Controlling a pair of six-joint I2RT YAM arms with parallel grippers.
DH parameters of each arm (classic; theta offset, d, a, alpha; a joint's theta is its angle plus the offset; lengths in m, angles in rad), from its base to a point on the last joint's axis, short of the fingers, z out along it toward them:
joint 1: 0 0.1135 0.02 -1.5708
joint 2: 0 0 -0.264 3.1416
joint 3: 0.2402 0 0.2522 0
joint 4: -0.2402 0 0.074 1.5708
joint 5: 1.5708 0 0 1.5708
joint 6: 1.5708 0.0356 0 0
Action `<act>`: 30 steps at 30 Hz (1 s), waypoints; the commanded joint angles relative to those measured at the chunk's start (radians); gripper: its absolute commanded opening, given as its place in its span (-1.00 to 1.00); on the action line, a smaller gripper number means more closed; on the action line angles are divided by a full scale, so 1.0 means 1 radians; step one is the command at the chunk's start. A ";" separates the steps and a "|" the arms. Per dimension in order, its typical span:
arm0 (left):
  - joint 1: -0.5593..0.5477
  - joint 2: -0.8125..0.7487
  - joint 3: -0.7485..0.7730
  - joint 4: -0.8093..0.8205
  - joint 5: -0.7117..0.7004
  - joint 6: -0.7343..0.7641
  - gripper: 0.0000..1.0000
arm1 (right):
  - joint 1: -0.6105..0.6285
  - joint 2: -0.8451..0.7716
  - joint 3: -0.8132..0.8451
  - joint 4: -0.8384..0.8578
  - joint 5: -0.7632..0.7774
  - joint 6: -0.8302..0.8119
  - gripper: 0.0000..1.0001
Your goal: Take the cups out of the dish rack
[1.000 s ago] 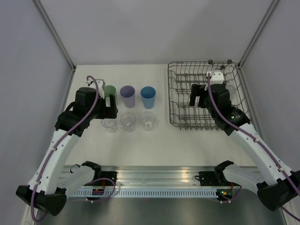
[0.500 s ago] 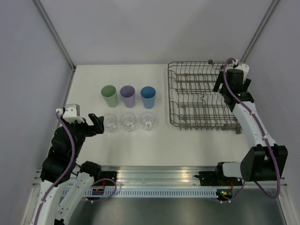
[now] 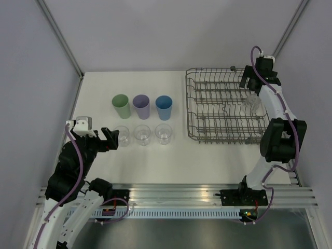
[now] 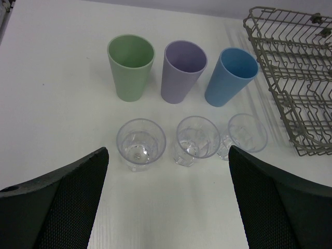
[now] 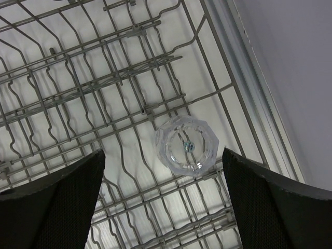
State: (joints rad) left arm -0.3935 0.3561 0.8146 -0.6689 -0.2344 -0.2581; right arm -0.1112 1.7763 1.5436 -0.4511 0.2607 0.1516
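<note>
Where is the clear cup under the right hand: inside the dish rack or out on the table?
Inside. The clear cup sits between the wires of the dish rack, near its right edge.

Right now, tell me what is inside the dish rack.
One clear cup sits among the tines at the dish rack's right side; elsewhere only bare wire shows. From above, the right arm covers part of that right edge, so that strip is unseen.

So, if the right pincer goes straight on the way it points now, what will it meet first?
Probably the clear cup in the dish rack, just ahead of the right pincer; depth is unclear.
</note>
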 commanded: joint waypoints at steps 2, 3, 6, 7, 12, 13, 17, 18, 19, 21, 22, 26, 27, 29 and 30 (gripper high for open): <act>-0.019 -0.003 -0.005 0.058 0.004 -0.015 0.99 | -0.025 0.093 0.119 -0.084 -0.035 -0.047 0.95; -0.024 -0.005 -0.005 0.055 0.001 -0.016 0.99 | -0.031 0.107 0.128 -0.104 -0.040 -0.050 0.95; -0.030 -0.006 -0.006 0.055 -0.002 -0.015 0.99 | -0.041 0.141 0.141 -0.118 -0.049 -0.064 0.95; -0.031 -0.006 -0.006 0.055 -0.002 -0.016 0.99 | -0.042 0.147 0.138 -0.118 -0.051 -0.064 0.95; -0.044 -0.006 -0.008 0.055 -0.003 -0.013 0.99 | -0.053 0.186 0.121 -0.124 -0.020 -0.078 0.96; -0.048 -0.008 -0.008 0.055 -0.005 -0.013 0.99 | -0.056 0.192 0.119 -0.126 -0.023 -0.080 0.95; -0.054 -0.003 -0.008 0.055 -0.005 -0.013 0.99 | -0.068 0.204 0.098 -0.110 -0.034 -0.084 0.95; -0.054 -0.003 -0.008 0.057 -0.003 -0.010 0.99 | -0.071 0.207 0.096 -0.110 -0.043 -0.086 0.95; -0.054 -0.003 -0.008 0.057 -0.003 -0.012 0.99 | -0.073 0.221 0.098 -0.110 -0.069 -0.086 0.94; -0.056 -0.003 -0.008 0.057 -0.003 -0.010 0.99 | -0.079 0.235 0.101 -0.115 -0.078 -0.084 0.93; -0.057 -0.005 -0.008 0.057 -0.003 -0.012 0.99 | -0.079 0.242 0.101 -0.118 -0.078 -0.083 0.92; -0.061 -0.005 -0.009 0.055 -0.005 -0.010 0.99 | -0.081 0.264 0.092 -0.124 -0.084 -0.084 0.86; -0.062 -0.003 -0.009 0.057 -0.005 -0.010 0.99 | -0.081 0.262 0.084 -0.123 -0.084 -0.084 0.84; -0.064 -0.002 -0.009 0.057 -0.003 -0.009 0.99 | -0.081 0.258 0.079 -0.118 -0.083 -0.083 0.79; -0.065 0.000 -0.009 0.057 -0.002 -0.009 0.99 | -0.081 0.258 0.081 -0.118 -0.080 -0.084 0.75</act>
State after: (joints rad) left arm -0.4515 0.3550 0.8112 -0.6506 -0.2340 -0.2581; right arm -0.1875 2.0365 1.6249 -0.5644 0.1860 0.0765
